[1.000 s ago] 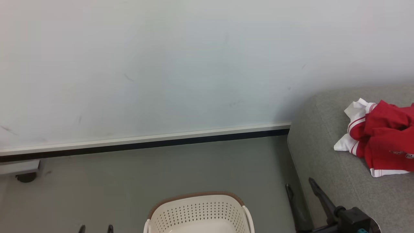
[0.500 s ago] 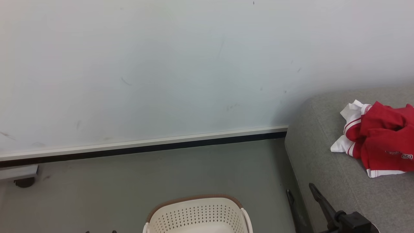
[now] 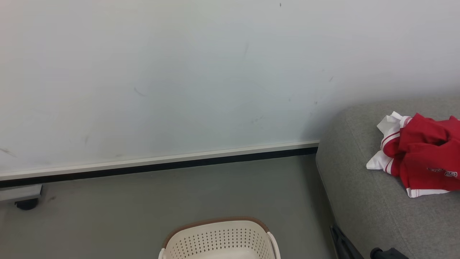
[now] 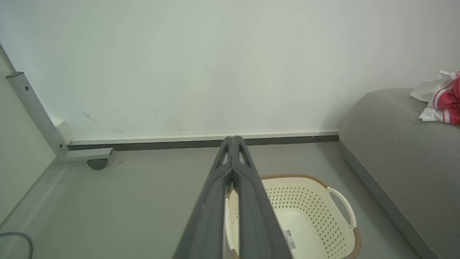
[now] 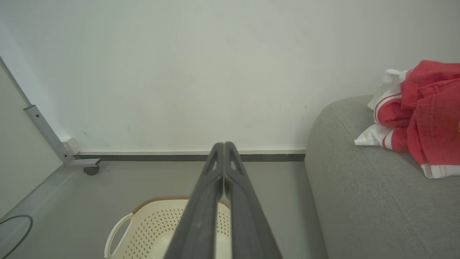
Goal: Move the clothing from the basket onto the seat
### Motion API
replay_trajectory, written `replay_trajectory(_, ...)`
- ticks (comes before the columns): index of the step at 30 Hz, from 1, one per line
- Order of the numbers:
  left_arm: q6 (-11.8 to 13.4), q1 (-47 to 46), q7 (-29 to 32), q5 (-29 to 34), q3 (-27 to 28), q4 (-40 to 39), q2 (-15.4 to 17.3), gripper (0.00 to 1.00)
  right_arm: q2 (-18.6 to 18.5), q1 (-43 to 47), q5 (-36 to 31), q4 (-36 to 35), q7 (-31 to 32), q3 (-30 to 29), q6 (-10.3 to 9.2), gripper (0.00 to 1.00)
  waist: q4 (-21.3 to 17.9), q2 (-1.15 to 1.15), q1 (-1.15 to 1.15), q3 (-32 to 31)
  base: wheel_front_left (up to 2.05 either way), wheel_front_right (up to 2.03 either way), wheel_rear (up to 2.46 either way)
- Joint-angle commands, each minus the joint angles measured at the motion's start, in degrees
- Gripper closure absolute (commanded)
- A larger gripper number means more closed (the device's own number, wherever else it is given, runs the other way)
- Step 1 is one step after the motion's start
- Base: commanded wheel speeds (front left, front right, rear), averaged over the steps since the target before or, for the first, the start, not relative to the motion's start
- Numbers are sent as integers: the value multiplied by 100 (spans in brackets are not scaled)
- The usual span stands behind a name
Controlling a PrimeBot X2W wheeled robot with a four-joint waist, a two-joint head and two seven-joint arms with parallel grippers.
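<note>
A scuffed white wall [image 3: 179, 72] was met by grey floor [image 3: 143, 201]; a castered frame [image 3: 21, 196] was seen at 8 o'clock.

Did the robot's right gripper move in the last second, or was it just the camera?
Yes. Against the left edge of the seat, the right gripper has dropped back toward the view's bottom edge, and its fingers have closed together.

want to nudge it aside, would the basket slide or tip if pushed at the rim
Likely slides: the basket looks like thin perforated plastic, nothing visible inside, so probably light; the floor looks smooth. A push up high might tip it.
</note>
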Motion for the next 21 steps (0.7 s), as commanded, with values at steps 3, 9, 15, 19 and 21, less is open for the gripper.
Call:
replay_trajectory(3,-26,-77,44,-401,-22,30,1,100,11,-38,386,-8,83,-109,0,100,3,0,0,14,0,0,0)
replay_trajectory(9,-107,-297,144,-1139,-50,223,3,100,15,-149,1092,78,260,-319,0,100,10,0,0,40,0,0,0)
replay_trajectory(15,-202,-544,251,-1931,-81,462,0,100,37,-271,1837,171,460,-559,0,100,19,0,0,71,0,0,0)
replay_trajectory(19,-250,-675,309,-2353,-96,584,-3,100,54,-329,2230,219,571,-695,0,100,23,0,0,88,0,0,0)
replay_trajectory(21,-270,-738,340,-2560,-102,632,-5,100,64,-362,2417,238,625,-762,0,100,26,0,0,97,0,0,0)
